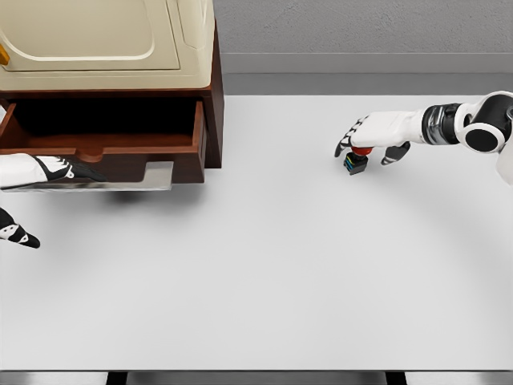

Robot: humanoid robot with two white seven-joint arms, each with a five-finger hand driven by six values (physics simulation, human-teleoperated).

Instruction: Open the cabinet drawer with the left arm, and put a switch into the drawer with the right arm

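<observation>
On the smooth white table (264,273) the brown wooden drawer (104,140) of the cream-topped cabinet (104,40) stands open beside the left hand (48,170), fingers unclear, while the right hand (373,138) curls over the small boxy red-capped switch (356,162) at right, seemingly mid-grasp; next, lift and carry it well left into the drawer.

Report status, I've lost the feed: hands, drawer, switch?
Left hand at open drawer front. Right hand closing over switch, still on table. Path clear.

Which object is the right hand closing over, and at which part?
The right hand is closing over the small dark switch with a red button from above, around its red top.
</observation>
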